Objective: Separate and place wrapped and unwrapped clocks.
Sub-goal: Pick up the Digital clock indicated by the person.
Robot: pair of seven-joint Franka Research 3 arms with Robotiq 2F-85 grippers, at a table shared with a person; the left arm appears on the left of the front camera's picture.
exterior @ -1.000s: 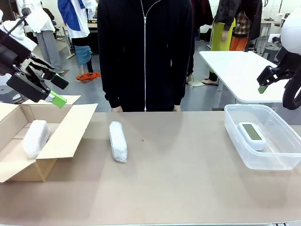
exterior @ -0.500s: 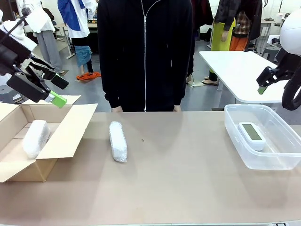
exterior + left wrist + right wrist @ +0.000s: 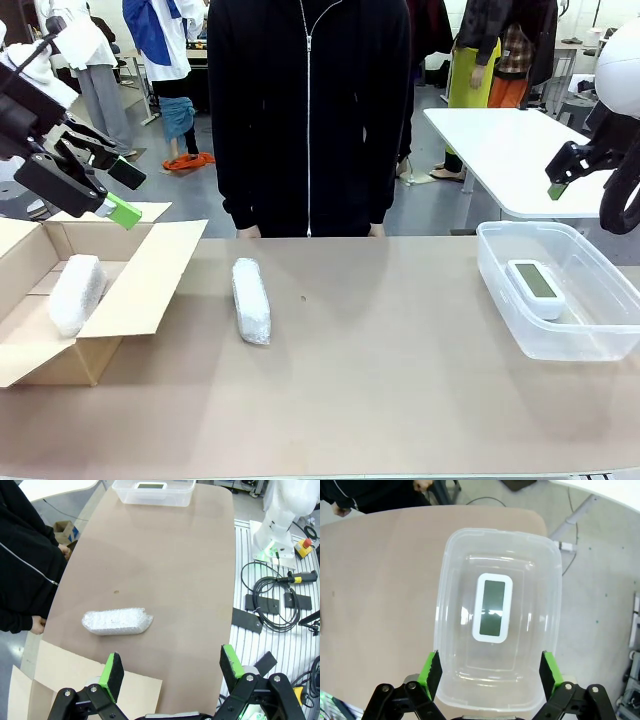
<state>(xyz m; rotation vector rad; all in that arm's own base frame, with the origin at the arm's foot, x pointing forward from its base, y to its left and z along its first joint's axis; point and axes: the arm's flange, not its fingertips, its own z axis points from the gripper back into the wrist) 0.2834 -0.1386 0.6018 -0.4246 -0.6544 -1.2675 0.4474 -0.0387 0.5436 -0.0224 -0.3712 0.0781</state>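
One bubble-wrapped clock [image 3: 76,292] lies inside the open cardboard box [image 3: 150,275] at the left. A second wrapped clock [image 3: 250,299] [image 3: 117,622] rests on the bare table left of centre. The unwrapped white clock [image 3: 534,286] [image 3: 493,608] with a grey display lies flat in the clear plastic tub [image 3: 500,275] [image 3: 451,570] at the right. My left gripper [image 3: 122,195] [image 3: 171,668] hangs open above the box's far flap, holding nothing. High over the tub, my right gripper [image 3: 491,669] is open and empty, and one green-tipped finger [image 3: 557,188] of it is visible.
A person in a black zipped jacket [image 3: 308,110] stands at the far edge of the table with hands [image 3: 248,231] low at the rim. A white table [image 3: 500,150] stands behind at the right. Cables [image 3: 280,605] lie beside the table on the robot's side.
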